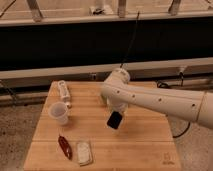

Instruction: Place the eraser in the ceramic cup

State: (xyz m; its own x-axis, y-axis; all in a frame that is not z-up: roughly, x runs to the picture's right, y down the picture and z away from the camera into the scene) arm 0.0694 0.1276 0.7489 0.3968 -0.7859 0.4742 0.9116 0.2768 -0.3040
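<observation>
The white ceramic cup point(59, 112) stands upright on the left part of the wooden table point(145, 145). My white arm reaches in from the right, and my gripper point(116, 114) hangs above the table's middle, to the right of the cup and apart from it. It is shut on the black eraser point(114, 120), a flat dark block held tilted in the air. The green bowl is hidden behind my arm.
A red elongated object point(64, 146) and a pale grey-white pad point(83, 152) lie near the front left edge. A white object point(63, 91) lies at the back left. A dark wall and rail run behind the table.
</observation>
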